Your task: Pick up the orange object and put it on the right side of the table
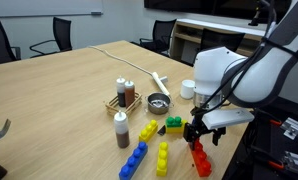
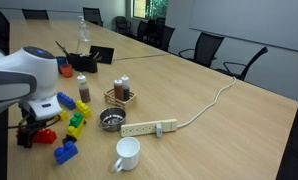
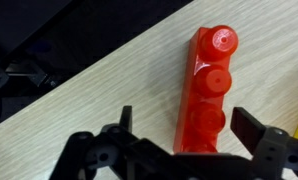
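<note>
The orange object [image 3: 207, 90] is a long red-orange studded block lying flat on the light-wood table [image 1: 59, 100] near its edge. It also shows in both exterior views [image 1: 200, 160] [image 2: 46, 135]. My gripper [image 3: 187, 125] is open and sits low over the block, with one finger on each side of its near end. The fingers are apart from the block's sides. The gripper also shows in both exterior views [image 1: 199, 138] [image 2: 29, 130].
Close by lie a long yellow block [image 1: 162, 157], a long blue block [image 1: 134, 160], a yellow block [image 1: 148, 130] and a green block [image 1: 174, 124]. A brown bottle [image 1: 121, 128], a condiment caddy [image 1: 123, 97], a metal bowl [image 1: 158, 102], a white mug [image 1: 187, 89] and a power strip [image 2: 149, 128] stand further in.
</note>
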Action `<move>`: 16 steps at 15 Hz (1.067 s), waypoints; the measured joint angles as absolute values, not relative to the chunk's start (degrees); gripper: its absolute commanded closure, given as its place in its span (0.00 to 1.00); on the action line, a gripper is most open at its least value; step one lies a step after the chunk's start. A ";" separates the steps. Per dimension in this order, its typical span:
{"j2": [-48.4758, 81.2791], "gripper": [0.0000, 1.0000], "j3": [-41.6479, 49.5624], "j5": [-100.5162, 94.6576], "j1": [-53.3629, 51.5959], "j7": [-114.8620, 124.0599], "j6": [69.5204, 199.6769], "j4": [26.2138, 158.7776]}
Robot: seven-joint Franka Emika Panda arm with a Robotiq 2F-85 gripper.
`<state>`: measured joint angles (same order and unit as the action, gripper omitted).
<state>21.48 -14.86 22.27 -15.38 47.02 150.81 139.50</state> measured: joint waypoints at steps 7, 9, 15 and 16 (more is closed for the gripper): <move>23.61 0.00 -14.74 22.18 -17.28 47.12 152.10 138.50; 24.85 0.28 -14.67 22.14 -18.13 47.13 153.44 137.94; 26.10 0.61 -13.90 22.02 -19.28 47.14 158.50 137.57; 26.10 0.68 -13.87 22.02 -19.29 47.14 158.96 137.57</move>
<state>26.10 -13.87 22.02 -19.29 47.14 158.96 137.57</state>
